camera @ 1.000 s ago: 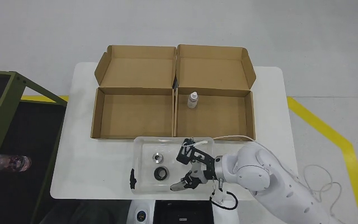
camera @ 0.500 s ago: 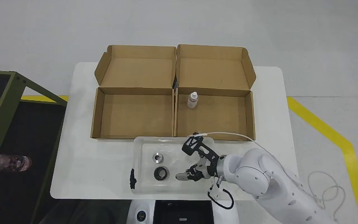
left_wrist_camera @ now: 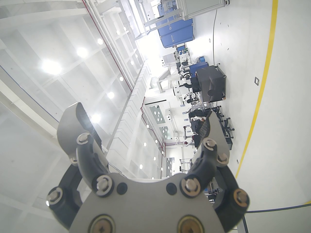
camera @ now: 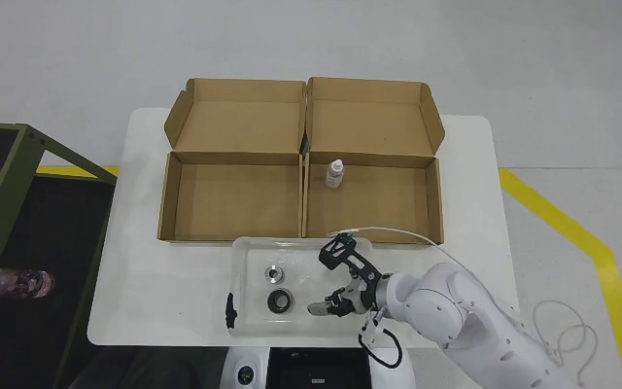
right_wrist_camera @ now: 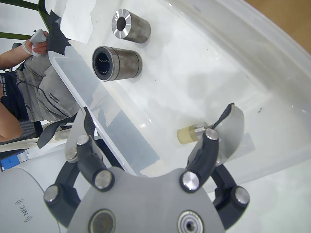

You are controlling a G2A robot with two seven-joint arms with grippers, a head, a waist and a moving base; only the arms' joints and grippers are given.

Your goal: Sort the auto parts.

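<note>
Progress: early. One white bottle (camera: pixel 334 173) in cardboard box (camera: pixel 408 209), far beyond right claw (right_wrist_camera: pixel 158 120). 3 parts yet to sort, all in clear tray (right_wrist_camera: pixel 255 56).
Right claw spread wide, gripping nothing. Cream-capped pin (right_wrist_camera: pixel 190 134) in tray below claw, partly hidden by one finger.
Linear bearing (right_wrist_camera: pixel 116 62) and steel bushing (right_wrist_camera: pixel 131 26) ahead of claw.
Wrist cam gives pin; top cam gives boxes.
Left claw (left_wrist_camera: pixel 143 112) open, empty, aimed at ceiling.
</note>
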